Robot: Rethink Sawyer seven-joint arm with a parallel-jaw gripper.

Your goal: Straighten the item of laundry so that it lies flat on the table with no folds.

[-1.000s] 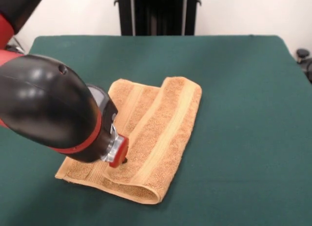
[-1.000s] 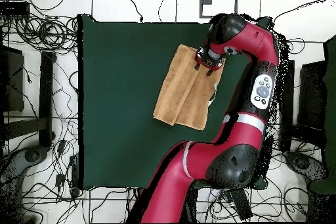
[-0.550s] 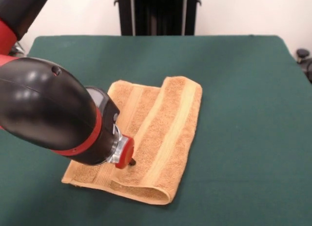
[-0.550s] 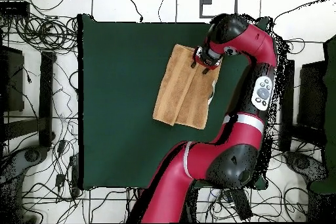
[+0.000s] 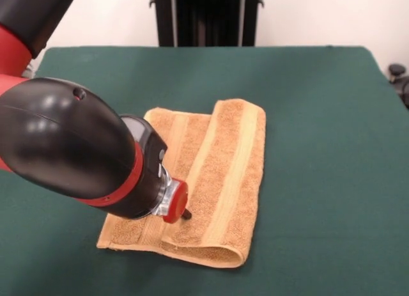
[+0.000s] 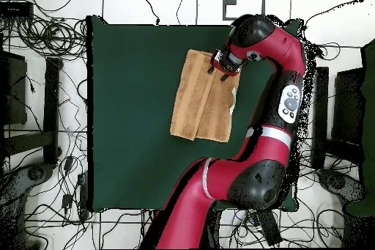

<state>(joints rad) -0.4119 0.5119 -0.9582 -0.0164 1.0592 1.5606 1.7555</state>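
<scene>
Towel lies folded double on table.

arm: bent at the elbow, wrist angled downward | pincer: held low, mostly hidden behind the red wrist flange; finger state not discernible

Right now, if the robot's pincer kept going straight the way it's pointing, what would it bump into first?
The towel. The pincer points down at its near end, over the folded top layer, so it would probably press into that layer, with the green table beneath. It may already be touching; depth is unclear.
</scene>
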